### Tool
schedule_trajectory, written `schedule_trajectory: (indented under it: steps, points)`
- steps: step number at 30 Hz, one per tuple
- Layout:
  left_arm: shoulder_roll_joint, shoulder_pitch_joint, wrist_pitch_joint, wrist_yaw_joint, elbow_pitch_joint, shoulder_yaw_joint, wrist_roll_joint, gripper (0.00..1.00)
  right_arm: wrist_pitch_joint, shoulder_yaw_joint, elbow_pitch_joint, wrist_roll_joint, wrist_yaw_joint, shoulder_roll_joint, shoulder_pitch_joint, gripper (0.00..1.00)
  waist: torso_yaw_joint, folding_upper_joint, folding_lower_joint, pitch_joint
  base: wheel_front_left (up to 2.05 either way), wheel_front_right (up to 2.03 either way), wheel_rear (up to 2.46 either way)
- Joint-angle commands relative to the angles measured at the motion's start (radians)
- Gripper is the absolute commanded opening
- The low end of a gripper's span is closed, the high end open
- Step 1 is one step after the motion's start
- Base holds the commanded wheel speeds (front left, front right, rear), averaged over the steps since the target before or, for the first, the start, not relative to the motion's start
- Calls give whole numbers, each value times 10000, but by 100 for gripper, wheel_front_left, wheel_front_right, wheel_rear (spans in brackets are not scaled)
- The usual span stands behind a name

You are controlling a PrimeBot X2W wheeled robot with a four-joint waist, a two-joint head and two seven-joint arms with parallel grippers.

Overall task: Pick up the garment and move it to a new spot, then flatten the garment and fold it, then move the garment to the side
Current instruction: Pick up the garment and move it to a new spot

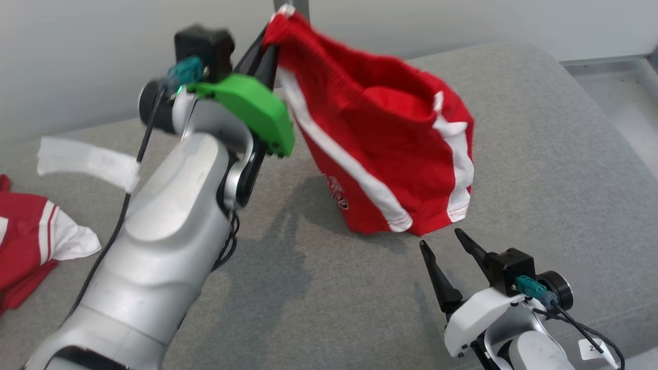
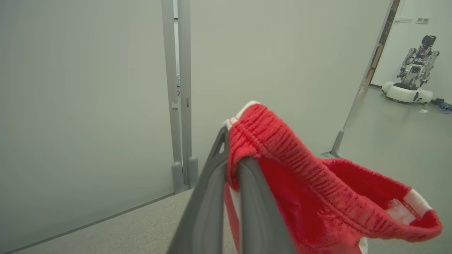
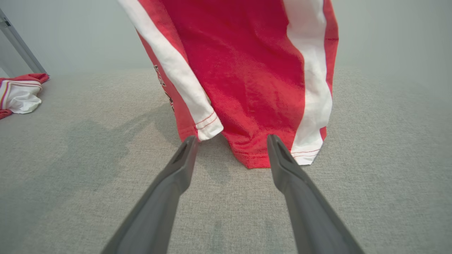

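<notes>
Left forearm (image 1: 154,246), big and silver, is hogging the near side of the head view, so it's blocking a good chunk of the gray fabric counter (image 1: 540,180) to the left of the red shorts (image 1: 380,144). Up top the left claw (image 1: 267,51) is pinching the waistband, fingers clamped together on the cloth. The shorts are dangling from it with the leg hems right down at the counter. Can't tell if they're actually touching it. Just in front of the hems the right claw (image 1: 440,237) is sitting with its fingers spread wide, gripping nothing. Well off to the left of the shorts another red-and-white garment (image 1: 31,231) is lying crumpled on the counter. Behind the shorts pale wall panels (image 2: 88,88) are standing, and far off past them to the right a second robot (image 2: 411,77) is sitting on the floor (image 2: 406,141).
</notes>
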Motion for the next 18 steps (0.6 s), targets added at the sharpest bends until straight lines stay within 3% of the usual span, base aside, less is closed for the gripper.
schedule_trajectory:
  steps: [1, 10, 18]
  points:
    - [236, 556, 46, -49, 181, -2, -126, 0, 6, 28, 11, 8, -6, 7, 146, 100, 861, -1, 0, -146, 0, 0, 0]
    - [1354, 3292, 240, 106, 1222, 168, -762, 0, 162, 113, -72, -108, -6, 2, 181, 100, 1820, -1, 0, -332, 0, 0, 0]
    - [1743, 4836, 220, 206, 1387, 517, -1433, 0, 320, 152, -193, -151, -6, -1, 392, 100, 2032, -1, 0, -478, 0, 0, 0]
